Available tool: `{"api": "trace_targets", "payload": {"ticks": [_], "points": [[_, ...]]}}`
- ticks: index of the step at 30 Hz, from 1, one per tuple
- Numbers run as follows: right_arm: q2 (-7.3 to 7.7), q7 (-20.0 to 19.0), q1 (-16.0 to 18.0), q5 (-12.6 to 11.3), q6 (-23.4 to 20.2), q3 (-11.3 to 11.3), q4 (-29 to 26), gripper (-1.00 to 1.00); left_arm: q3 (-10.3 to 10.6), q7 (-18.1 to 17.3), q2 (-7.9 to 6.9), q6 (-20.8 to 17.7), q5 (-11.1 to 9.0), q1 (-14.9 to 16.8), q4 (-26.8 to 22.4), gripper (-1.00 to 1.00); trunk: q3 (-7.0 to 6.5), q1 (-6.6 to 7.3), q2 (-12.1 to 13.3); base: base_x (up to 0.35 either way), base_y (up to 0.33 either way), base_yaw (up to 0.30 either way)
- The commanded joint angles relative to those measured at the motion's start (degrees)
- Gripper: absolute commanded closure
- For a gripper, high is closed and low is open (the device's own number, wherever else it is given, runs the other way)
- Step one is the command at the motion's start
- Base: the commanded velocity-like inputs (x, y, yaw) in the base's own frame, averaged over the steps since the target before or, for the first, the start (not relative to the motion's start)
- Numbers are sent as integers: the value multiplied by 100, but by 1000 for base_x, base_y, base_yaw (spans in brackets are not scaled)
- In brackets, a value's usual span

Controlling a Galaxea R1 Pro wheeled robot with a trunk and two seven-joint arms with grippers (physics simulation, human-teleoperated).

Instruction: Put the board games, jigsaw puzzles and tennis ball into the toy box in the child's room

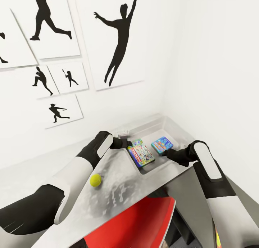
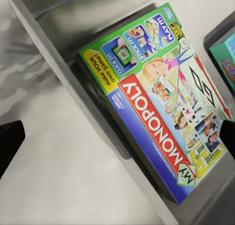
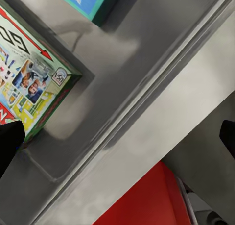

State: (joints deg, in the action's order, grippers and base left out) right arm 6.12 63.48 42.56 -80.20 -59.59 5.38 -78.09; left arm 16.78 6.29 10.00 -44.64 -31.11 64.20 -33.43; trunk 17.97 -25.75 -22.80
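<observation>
- Hovering over the toy box (image 1: 169, 127), your left pincer (image 2: 117, 137) is spread wide, its two dark fingertips (image 2: 10, 139) at opposite edges of its wrist view, and it grips nothing.
- Right under that left pincer lies the green-edged Monopoly board game (image 1: 142, 153), flat on the bin floor against the near wall.
- Your right pincer (image 3: 117, 137) is also wide open and empty, poised above the toy box's near rim (image 3: 147, 122); the Monopoly box corner sits just beside one fingertip.
- Beyond the right pincer, the light blue board game (image 1: 162, 144) lies flat in the bin, apart from the Monopoly box.
- Back along your left forearm, the tennis ball (image 1: 95, 180) rests on the pale desk (image 1: 118, 190).
- Under the desk edge shows something red (image 1: 144, 219).
- Baseball-player silhouette pictures (image 1: 120, 35) hang on the white wall behind the desk.
</observation>
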Motion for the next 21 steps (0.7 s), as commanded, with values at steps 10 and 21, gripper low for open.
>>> {"api": "trace_targets", "payload": {"ticks": [10,21], "points": [[11,33,0,-48,-36,7,1,-100,24,57,0,-7,-62,5,-5,-100,105,-3,-12,0,0,0],[7,-16,-1,-43,-41,7,71,-100,27,57,0,-1,-58,5,-8,-100,208,-3,-12,0,0,0]]}}
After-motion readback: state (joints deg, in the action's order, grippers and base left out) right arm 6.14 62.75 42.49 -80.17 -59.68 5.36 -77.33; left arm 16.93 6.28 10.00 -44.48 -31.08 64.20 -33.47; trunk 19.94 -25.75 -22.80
